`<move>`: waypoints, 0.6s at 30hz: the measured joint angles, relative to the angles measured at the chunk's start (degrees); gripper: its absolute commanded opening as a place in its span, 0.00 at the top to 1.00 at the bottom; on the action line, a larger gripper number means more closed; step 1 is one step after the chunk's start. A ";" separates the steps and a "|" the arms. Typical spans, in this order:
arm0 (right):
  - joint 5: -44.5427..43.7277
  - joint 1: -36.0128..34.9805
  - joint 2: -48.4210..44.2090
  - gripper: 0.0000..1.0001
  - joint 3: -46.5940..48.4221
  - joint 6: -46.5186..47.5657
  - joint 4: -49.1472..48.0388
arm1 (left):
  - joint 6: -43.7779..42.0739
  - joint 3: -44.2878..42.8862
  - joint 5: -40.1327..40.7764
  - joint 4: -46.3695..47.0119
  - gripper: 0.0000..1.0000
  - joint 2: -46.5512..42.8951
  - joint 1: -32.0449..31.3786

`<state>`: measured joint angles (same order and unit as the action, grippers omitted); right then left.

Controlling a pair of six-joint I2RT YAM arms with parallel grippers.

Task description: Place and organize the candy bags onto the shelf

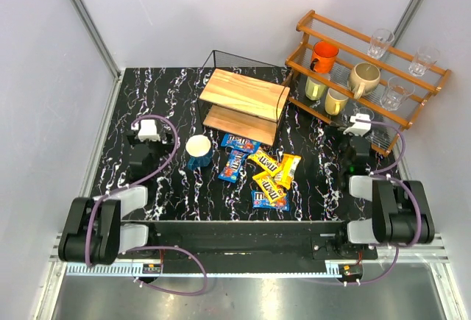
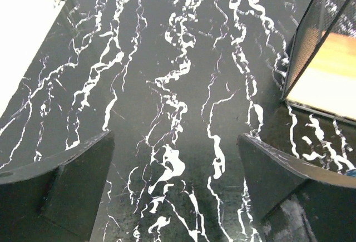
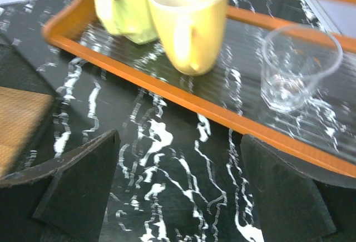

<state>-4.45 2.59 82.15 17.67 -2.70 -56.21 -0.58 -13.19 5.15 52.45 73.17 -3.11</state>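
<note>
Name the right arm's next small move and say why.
Probably swing the right pincer left toward the yellow candy bag at the pile's right edge. The pincer stands open and empty by the mug rack, while the candy bags all lie on the table, none visibly on the shelf.
</note>
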 measured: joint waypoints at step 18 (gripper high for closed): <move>-5.01 -2.08 -19.96 0.00 15.91 -15.65 44.35 | 13.03 -15.63 9.03 -40.98 0.01 -23.85 -2.69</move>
<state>-9.45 0.51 62.19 33.58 -18.35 -11.86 12.45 -28.82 14.17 11.46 49.32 -5.80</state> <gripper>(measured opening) 0.994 0.987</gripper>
